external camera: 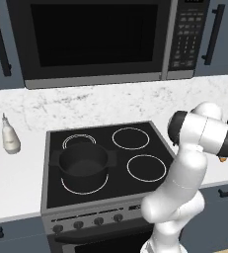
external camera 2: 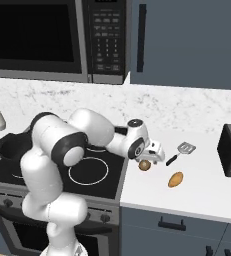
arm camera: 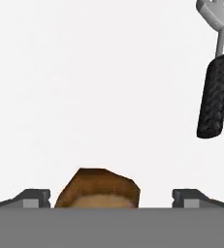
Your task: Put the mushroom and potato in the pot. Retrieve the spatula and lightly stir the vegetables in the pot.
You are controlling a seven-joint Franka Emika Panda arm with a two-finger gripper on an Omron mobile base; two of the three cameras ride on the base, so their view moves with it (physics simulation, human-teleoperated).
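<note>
Zero vegetables in the pot (external camera: 84, 163), sitting empty on the stove (external camera: 135, 190). Gripper (external camera 2: 150, 159) low over the mushroom (external camera 2: 145, 165), jaws open either side, nothing gripped. Potato (external camera 2: 175, 179) and spatula (external camera 2: 181, 152) lie on the counter (external camera 2: 207, 197); stirring not started.

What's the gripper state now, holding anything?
Gripper: jaws open, straddling the mushroom on the counter, not closed on it.
</note>
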